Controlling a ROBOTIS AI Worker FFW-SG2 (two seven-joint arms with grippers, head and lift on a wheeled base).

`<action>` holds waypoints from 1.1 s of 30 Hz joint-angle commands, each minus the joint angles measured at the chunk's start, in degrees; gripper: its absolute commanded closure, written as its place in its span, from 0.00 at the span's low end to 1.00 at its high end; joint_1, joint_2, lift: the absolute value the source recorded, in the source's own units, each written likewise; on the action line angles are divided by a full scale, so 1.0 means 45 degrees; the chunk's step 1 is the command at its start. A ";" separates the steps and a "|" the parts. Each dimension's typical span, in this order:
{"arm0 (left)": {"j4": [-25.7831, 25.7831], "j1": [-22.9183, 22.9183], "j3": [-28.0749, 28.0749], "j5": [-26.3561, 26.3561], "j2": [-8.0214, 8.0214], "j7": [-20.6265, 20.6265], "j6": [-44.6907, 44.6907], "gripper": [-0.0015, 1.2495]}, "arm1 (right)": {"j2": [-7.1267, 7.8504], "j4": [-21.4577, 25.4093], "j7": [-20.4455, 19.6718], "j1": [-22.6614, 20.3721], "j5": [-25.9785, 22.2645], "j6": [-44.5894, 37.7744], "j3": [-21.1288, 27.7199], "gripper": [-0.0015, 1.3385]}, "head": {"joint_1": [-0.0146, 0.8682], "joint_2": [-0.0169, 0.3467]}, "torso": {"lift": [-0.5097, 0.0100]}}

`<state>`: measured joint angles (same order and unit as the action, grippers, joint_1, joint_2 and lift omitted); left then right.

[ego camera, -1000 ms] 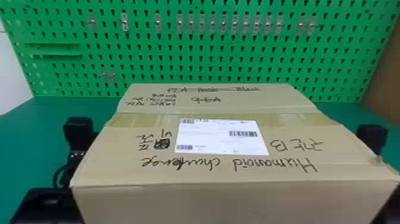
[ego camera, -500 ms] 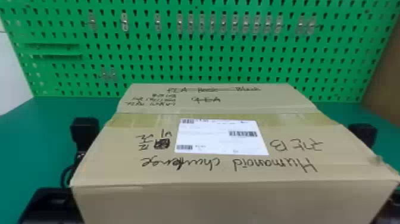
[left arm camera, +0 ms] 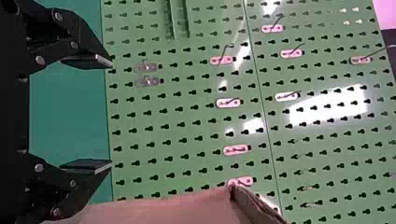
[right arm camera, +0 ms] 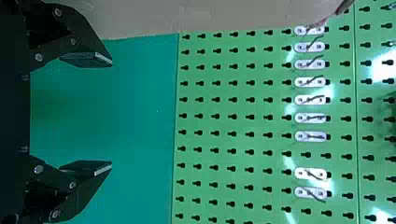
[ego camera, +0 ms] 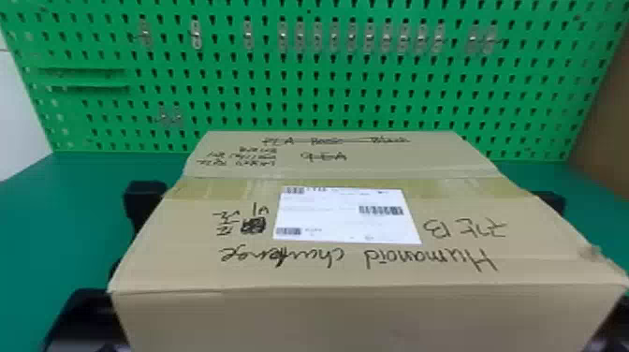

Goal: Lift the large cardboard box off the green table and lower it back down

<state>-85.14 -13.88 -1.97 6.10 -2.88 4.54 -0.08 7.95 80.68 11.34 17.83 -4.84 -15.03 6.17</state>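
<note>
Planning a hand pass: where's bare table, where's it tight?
Free: green table left of the left tool, up to the pegboard; patch between cardboard box, pegboard and brown panel, far right. Crowded: both box flanks, with left and right tool alongside.

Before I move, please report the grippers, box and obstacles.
Left gripper, right gripper: both open, one at each side of cardboard box. Lifted or not, unclear. Green pegboard stands behind box.

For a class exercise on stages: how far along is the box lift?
Looks done: the left gripper and right gripper, both open, flank the cardboard box. In hand: probably bracing its sides; contact is unclear. Remaining: lowering, and likely the lift too, though its hidden underside leaves its height above the green table uncertain.
</note>
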 commanded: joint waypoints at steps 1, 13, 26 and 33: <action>0.0208 -0.0099 0.0380 -0.0204 0.0016 0.0143 -0.0080 0.39 | -0.0048 0.0000 0.0000 0.0023 -0.0017 0.0000 -0.0199 0.36 | 0.59 0.19 | 0.57; 0.0326 -0.0197 0.0478 -0.0263 0.0016 0.0163 -0.0139 0.39 | -0.0029 -0.0058 0.0000 0.0082 -0.0017 0.0000 -0.0336 0.36 | 0.59 0.19 | 0.57; 0.0326 -0.0177 0.0478 -0.0263 0.0016 0.0163 -0.0158 0.39 | -0.0009 -0.0078 0.0000 0.0062 -0.0017 0.0000 -0.0297 0.36 | 0.59 0.19 | 0.57; 0.0326 -0.0158 0.0282 -0.0263 0.0016 0.0163 -0.0197 0.39 | 0.0127 -0.0195 0.0000 0.0043 0.0120 0.0000 0.0074 0.36 | 0.59 0.19 | 0.57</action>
<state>-83.67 -14.67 -0.09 4.92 -2.80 5.27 -0.83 8.10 80.04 11.34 18.10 -4.52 -15.03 5.32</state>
